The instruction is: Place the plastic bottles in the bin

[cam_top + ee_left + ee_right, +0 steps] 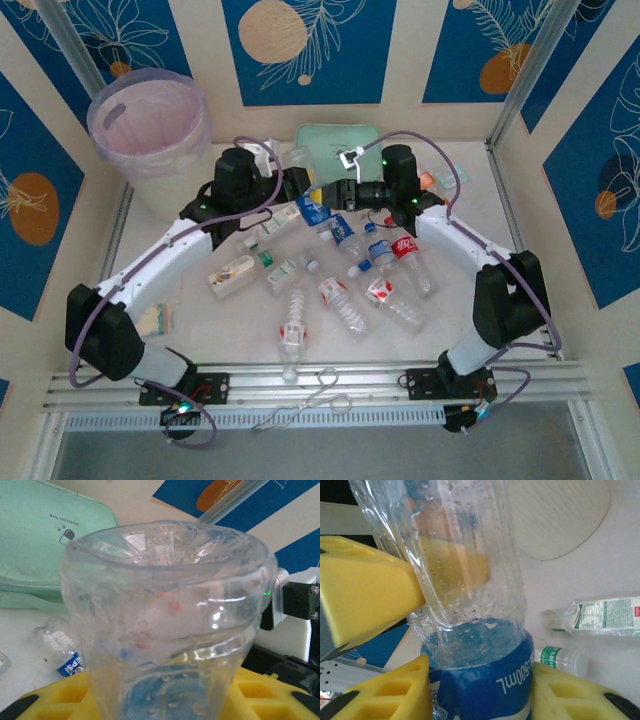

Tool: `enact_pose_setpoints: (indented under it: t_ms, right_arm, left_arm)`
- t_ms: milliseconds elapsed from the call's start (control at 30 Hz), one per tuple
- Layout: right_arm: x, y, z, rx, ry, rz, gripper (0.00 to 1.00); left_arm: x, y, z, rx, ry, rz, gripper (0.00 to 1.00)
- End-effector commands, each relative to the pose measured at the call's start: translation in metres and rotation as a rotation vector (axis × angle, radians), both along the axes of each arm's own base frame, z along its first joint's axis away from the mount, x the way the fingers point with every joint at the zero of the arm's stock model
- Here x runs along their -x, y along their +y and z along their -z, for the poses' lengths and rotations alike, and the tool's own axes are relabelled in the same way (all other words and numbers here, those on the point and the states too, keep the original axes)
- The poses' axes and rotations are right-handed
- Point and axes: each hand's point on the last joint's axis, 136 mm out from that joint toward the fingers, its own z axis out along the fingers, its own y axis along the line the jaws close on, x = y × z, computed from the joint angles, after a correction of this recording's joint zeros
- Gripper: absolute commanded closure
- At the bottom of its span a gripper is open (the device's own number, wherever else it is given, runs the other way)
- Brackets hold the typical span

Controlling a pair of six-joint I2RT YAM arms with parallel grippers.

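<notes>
One clear plastic bottle with a blue label [314, 210] hangs over the back middle of the table, between both arms. My left gripper [296, 192] is closing on its clear ribbed body [165, 630], which stands between the yellow pads [50, 700]. My right gripper [334, 194] is shut on the blue label [485, 685], with a pad touching each side. A left finger [365, 595] presses the clear part above it. Several other plastic bottles [345, 270] lie scattered on the table below. The bin [165, 180], with its pink liner, stands at the back left.
A mint green zip case [335, 140] lies behind the grippers [45, 530]. A crushed Pepsi bottle [65, 652] lies beside it. Two green-labelled bottles [605, 615] lie under the right wrist. A looped white cord rests on the front rail, a small packet [155, 318] by the left arm.
</notes>
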Motion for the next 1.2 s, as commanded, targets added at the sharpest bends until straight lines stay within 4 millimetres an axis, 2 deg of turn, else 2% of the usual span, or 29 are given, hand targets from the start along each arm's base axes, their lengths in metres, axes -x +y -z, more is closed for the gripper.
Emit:
enact_pose_setpoints:
  t_ms: [0, 100, 133, 167, 233, 333, 500, 600, 700, 767, 833, 967, 1167]
  right_arm:
    - [0.004, 0.004, -0.011, -0.033, -0.014, -0.040, 0.39]
    - [0.000, -0.008, -0.007, 0.029, -0.018, 0.019, 0.10]
    - [-0.003, -0.013, -0.003, 0.064, -0.017, 0.053, 0.03]
    - [-0.004, -0.021, 0.001, 0.103, -0.019, 0.089, 0.01]
    - [-0.007, -0.036, 0.007, 0.165, -0.017, 0.154, 0.01]
    - [-0.010, -0.054, 0.012, 0.198, 0.003, 0.215, 0.01]
    - [-0.015, -0.066, 0.022, 0.249, 0.046, 0.251, 0.01]
    - [-0.014, -0.066, 0.026, 0.283, 0.054, 0.252, 0.01]
    - [-0.015, -0.073, 0.036, 0.330, 0.092, 0.278, 0.01]
    - [-0.015, -0.077, 0.041, 0.361, 0.103, 0.289, 0.01]
    - [-0.016, -0.082, 0.039, 0.375, 0.094, 0.308, 0.01]
    - [-0.015, -0.099, 0.034, 0.403, 0.084, 0.401, 0.01]
    - [-0.011, -0.133, 0.038, 0.432, 0.131, 0.507, 0.01]
  left_arm:
    - [-0.002, -0.005, -0.028, -0.010, -0.071, 0.012, 0.57]
    - [-0.008, 0.006, -0.044, -0.102, -0.117, -0.011, 0.58]
    - [-0.010, 0.013, -0.052, -0.137, -0.140, -0.027, 0.58]
    - [-0.014, 0.021, -0.063, -0.175, -0.168, -0.050, 0.58]
    - [-0.022, 0.042, -0.087, -0.224, -0.218, -0.110, 0.58]
    - [-0.040, 0.086, -0.119, -0.268, -0.258, -0.255, 0.60]
    - [-0.075, 0.188, -0.164, -0.262, -0.301, -0.551, 0.74]
    - [-0.088, 0.248, -0.177, -0.284, -0.348, -0.757, 0.89]
    - [-0.098, 0.297, -0.172, -0.316, -0.325, -0.885, 0.94]
    - [-0.109, 0.324, -0.163, -0.335, -0.261, -0.928, 1.00]
    - [-0.122, 0.347, -0.153, -0.366, -0.193, -0.957, 1.00]
    - [-0.153, 0.372, -0.121, -0.501, -0.064, -0.931, 1.00]
    - [-0.179, 0.391, -0.069, -0.638, 0.049, -0.898, 1.00]
